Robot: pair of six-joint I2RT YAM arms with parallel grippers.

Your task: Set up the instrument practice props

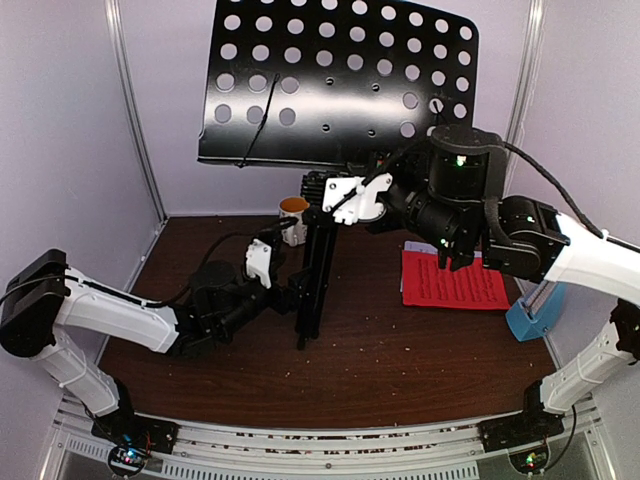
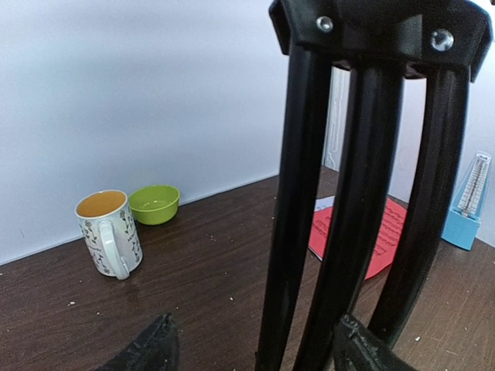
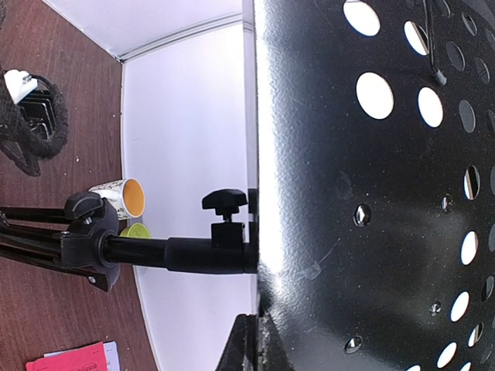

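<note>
Our left gripper (image 2: 255, 355) has its jaws apart around the folded legs of the music stand (image 1: 340, 100); our right gripper (image 3: 249, 348) clamps its desk edge.

Eyes on my left arm (image 1: 110, 318): smooth white shell on the long links, matte black at the joints, and a chunky black block at the shoulder (image 1: 35, 300). A thin black cable (image 1: 215, 245) runs to the white wrist housing (image 1: 260, 262). Close up, my left fingers (image 2: 151, 349) are black and rough-textured. My right arm (image 1: 600, 262) has the same white shells, plus a fat black cylinder joint (image 1: 462, 165) glowing green and a black cable (image 1: 550, 185). My left base (image 1: 125, 455) and right base (image 1: 525, 458) show small coloured lights.
</note>
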